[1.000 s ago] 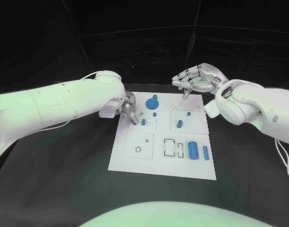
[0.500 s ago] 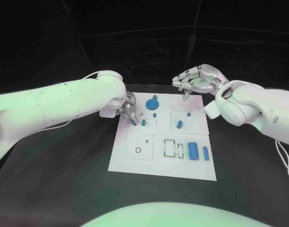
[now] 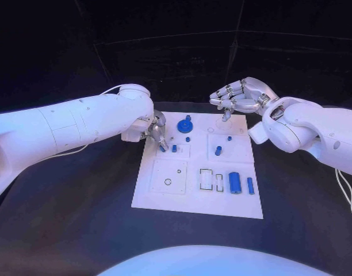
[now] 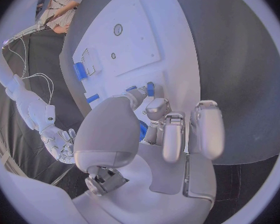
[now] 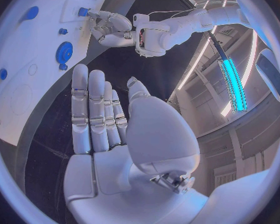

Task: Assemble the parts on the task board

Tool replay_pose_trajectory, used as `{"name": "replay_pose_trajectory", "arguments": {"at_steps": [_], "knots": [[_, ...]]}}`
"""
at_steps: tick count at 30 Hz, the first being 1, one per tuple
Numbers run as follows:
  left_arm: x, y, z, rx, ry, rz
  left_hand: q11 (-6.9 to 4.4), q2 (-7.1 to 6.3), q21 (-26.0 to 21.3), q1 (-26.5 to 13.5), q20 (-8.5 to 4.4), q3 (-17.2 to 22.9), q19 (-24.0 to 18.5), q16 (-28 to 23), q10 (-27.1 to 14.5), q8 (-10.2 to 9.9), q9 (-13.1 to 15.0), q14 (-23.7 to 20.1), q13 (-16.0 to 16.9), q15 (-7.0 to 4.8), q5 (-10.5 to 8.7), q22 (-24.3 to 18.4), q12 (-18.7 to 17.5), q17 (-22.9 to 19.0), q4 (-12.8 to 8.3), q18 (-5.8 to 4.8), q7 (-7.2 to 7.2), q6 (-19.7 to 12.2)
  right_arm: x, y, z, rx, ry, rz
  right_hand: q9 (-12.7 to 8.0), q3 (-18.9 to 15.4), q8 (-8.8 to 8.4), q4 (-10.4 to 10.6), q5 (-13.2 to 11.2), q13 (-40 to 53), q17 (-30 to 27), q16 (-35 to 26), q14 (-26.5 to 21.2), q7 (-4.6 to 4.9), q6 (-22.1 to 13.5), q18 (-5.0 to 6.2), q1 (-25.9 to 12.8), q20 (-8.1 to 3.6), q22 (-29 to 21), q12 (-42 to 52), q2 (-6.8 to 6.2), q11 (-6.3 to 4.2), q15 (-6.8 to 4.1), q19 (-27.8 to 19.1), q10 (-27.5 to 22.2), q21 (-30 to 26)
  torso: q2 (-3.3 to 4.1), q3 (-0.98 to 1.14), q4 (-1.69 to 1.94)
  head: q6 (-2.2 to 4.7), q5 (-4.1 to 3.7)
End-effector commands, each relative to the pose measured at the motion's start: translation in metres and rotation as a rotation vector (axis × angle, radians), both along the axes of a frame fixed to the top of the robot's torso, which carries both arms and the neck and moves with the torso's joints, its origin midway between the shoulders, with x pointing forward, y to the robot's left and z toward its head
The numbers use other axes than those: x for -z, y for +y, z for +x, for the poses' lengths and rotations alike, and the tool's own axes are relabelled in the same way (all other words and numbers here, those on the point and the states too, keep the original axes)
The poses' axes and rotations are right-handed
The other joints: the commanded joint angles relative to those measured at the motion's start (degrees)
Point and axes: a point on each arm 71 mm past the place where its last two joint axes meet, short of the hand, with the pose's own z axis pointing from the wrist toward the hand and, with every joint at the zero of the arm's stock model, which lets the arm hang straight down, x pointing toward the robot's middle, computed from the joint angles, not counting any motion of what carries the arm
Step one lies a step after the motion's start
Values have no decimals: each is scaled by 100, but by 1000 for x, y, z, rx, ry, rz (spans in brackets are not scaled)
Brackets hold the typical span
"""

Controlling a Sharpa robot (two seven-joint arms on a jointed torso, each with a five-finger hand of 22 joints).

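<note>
Fingertips of the left hand (image 3: 155,133) sit at the task board's (image 3: 194,201) left edge, in its far half, closing on a small blue peg (image 3: 174,148) that stands just inside that edge. The left wrist view shows a fingertip touching the peg (image 4: 150,88) from above, with the thumb beside it, so I judge the hand to be pinching or pressing it into its seat; a firm grip I cannot confirm. Against the pictures from a second and half a second ago, little has shifted: the hand stays hunched over the same spot, its fingers only slightly re-angled, and the peg remains where it was. That reads as a seating or release step in progress, not a new pick.

The right hand (image 3: 241,96) hovers past the board's far right corner, fingers curled loosely inward, holding nothing; in the right wrist view its fingers (image 5: 90,109) lie straight and close together, apart from the board. It has not moved.

On the board, a blue gear (image 3: 185,124) stands near the far edge, a short blue pin (image 3: 218,151) near the middle, and a blue cylinder (image 3: 235,183) with a thin blue bar (image 3: 250,185) towards the near right corner. Those pieces look unplaced, so much of the assembly remains.
</note>
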Motion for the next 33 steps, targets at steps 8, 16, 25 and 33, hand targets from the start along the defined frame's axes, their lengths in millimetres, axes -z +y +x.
{"name": "replay_pose_trajectory", "arguments": {"at_steps": [8,16,25,33], "knots": [[4,1,-1,5,16,29,-32,44,50,-182,30,206,133,18,34,62,66,606,9,19,-12,452,38,1509,-272,32,-50,75,-2,0,-1,-2,-7,2,5,-27,24,-6,117,-18,9,-32,7,0,-52,70,88,12,-8,24,22,7,12,41,-36,-28,-2,-4,8,1,2],[3,1,0,2,1,31,-51,26,70,-358,15,-53,144,18,55,63,101,606,41,2,-17,479,74,1509,-166,26,-74,120,-2,0,-1,-2,-8,3,2,-22,42,14,582,-68,23,-43,6,-1,-64,69,156,5,-15,19,23,1,6,55,-51,-49,3,-4,-3,10,8],[3,0,0,4,-1,31,-65,-5,98,-484,3,-294,158,18,84,44,116,606,86,-9,-20,512,117,1509,-79,18,-90,168,-2,-1,-1,1,-8,2,2,-29,44,21,583,-72,24,-44,6,0,-65,69,149,5,-16,21,17,3,6,56,-50,-50,2,-3,-5,1,1],[3,0,1,-3,-7,29,-66,-49,98,-678,-3,-674,161,18,88,2,123,606,95,-12,-29,524,131,1509,90,17,-91,223,-2,-1,-2,1,-8,2,2,-29,44,21,583,-72,24,-44,6,0,-65,69,149,5,-16,21,17,3,6,56,-50,-50,-1,-5,-5,1,-2]]}}
